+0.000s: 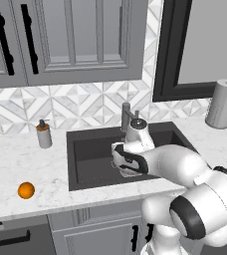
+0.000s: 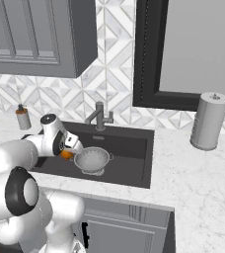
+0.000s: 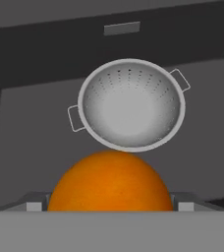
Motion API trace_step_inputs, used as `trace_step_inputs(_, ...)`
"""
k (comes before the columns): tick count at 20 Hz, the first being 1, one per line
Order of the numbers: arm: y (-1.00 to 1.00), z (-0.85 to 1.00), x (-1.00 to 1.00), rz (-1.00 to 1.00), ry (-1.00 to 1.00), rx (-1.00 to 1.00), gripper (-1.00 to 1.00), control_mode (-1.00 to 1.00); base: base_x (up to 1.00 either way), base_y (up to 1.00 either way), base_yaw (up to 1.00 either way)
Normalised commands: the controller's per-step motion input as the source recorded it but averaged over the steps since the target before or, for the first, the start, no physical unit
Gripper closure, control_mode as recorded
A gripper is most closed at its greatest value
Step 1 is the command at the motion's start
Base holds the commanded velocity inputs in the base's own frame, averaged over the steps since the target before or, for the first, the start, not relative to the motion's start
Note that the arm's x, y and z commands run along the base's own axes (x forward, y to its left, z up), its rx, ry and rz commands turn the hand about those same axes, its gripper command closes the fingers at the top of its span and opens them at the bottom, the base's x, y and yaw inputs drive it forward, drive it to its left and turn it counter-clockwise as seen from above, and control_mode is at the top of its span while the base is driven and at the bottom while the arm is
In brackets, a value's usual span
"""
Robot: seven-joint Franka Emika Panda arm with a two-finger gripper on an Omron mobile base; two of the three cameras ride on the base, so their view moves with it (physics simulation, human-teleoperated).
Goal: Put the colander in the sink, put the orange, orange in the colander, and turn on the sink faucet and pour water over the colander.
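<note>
Hand view: the gripper looks down into the sink; an orange sits between its two fingertips, with the colander just beyond it on the sink floor.
Fingers: set wide and clamped on the orange, one tip on either side of the fruit.
Step in hand: judged to be the first orange on its way to the colander; the colander already rests in the sink and its bowl is bare.
Next move: likely calls for carrying the fruit a little farther until it hangs over the colander's middle, then parting the fingers so it drops in rather than striking the rim.
Second orange: lies on the counter, well apart from the sink, on the far side from the paper towel roll; it is not yet fetched.
Faucet: behind the sink at its back rim, grey metal, short post with an angled spout; no stream falls from it.
Colander, material: silvery-grey metal, round, walls dotted with small holes, two thin loop handles on opposite sides.
Oranges, material: bright, round, finely mottled skin, each much smaller than the colander.
Sink, material: dark charcoal, matt, rectangular, flat-walled.
Counter, material: pale veined marble.
</note>
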Motion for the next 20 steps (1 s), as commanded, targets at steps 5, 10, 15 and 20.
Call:
trace_step_inputs(5,0.0,-0.33,0.18,-0.04,0.0,0.0,1.0,-1.0,0.0,0.0,0.0)
trace_step_inputs(10,-0.01,-0.35,0.12,-0.02,0.0,0.0,1.0,-1.0,0.0,0.0,0.0)
trace_step_inputs(15,0.0,-0.29,0.12,0.0,0.0,0.0,1.0,-1.0,0.0,0.0,0.0)
trace_step_inputs(20,0.0,-0.11,0.16,0.0,0.0,0.0,1.0,-1.0,0.0,0.0,0.0)
